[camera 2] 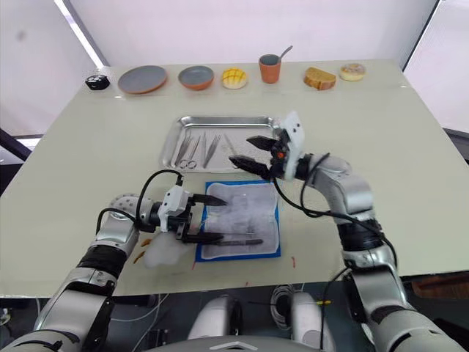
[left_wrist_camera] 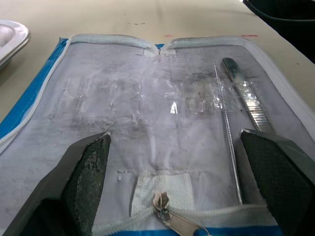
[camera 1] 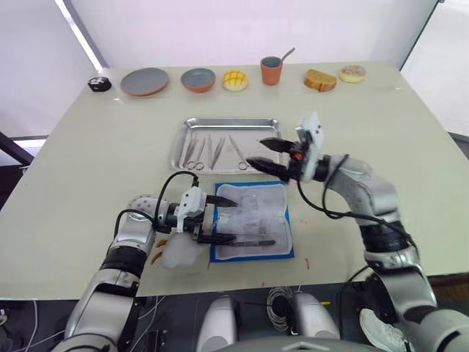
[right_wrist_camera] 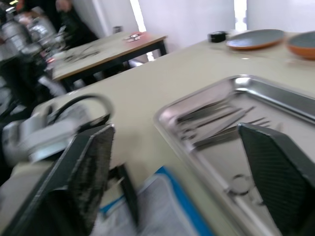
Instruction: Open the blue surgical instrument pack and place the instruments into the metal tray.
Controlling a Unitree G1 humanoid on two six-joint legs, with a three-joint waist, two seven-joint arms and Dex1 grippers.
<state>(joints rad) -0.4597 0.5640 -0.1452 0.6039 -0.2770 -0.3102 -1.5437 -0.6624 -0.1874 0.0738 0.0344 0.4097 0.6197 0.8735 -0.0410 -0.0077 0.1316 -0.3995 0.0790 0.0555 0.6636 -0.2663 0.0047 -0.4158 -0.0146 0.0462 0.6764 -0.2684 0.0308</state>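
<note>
Right, from the head camera I see the left gripper (camera 1: 220,218) low over the near-left edge of the flat blue fabric instrument pack (camera 1: 251,221), which lies unzipped on the pale beige desk (camera 1: 381,125) with its grey-white lining up. The gripper is spread wide and holds nothing. One thin silver instrument (camera 1: 253,243) lies on the lining just beyond its nearer finger. The right gripper (camera 1: 264,154) hangs above the gap between the pack's far edge and the shallow rectangular shiny steel tray (camera 1: 179,143), also wide open and empty. Several silver scissors and forceps (camera 1: 207,150) lie in the tray, off to that gripper's left.

In the left wrist view I look straight along the two black fingers (left_wrist_camera: 83,179) at the open lining. A flat silver handle (left_wrist_camera: 248,101) and a thin silver probe (left_wrist_camera: 227,128) lie side by side just ahead of one finger, and the zip pull (left_wrist_camera: 167,219) sits between the fingers.

In the right wrist view, the tray rim (right_wrist_camera: 182,135) runs between the spread fingers, with instruments resting inside beyond it. A corner of the blue pack (right_wrist_camera: 182,209) shows right below the gripper.
</note>
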